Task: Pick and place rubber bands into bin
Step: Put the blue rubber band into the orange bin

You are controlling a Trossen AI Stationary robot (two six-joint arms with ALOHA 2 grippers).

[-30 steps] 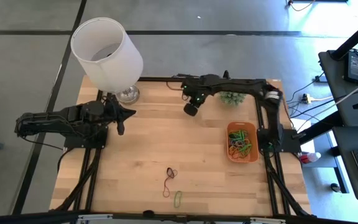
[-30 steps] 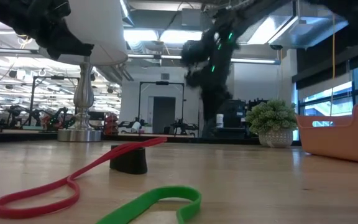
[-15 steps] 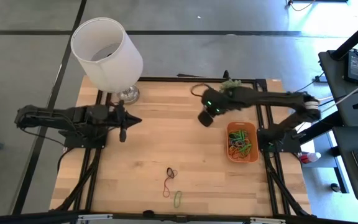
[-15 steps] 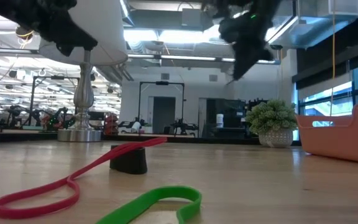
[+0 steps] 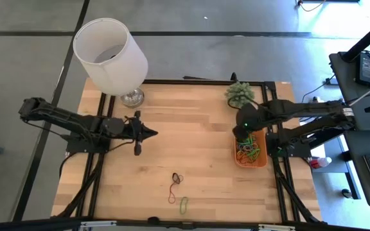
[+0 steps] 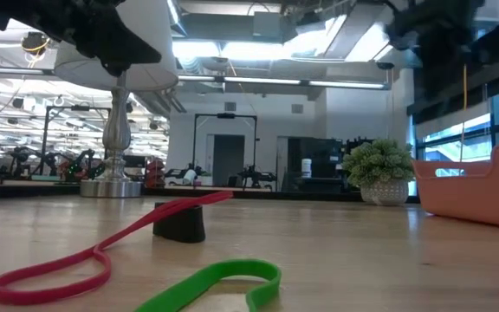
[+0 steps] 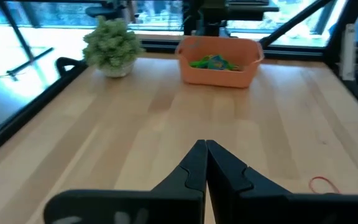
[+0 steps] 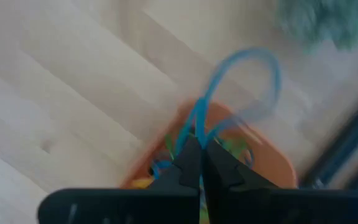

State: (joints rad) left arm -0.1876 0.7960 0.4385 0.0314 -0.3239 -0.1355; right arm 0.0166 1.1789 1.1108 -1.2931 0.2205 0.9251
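Wooden table with two dark arms. One white lampshade and one small green plant. Directly beneath the right gripper lies one shallow orange plastic bin, its heaped bands uncountable. The fingers are pinched on a blue rubber band, blurred. Left gripper: closed, empty. Ahead of it lie three loose bands.
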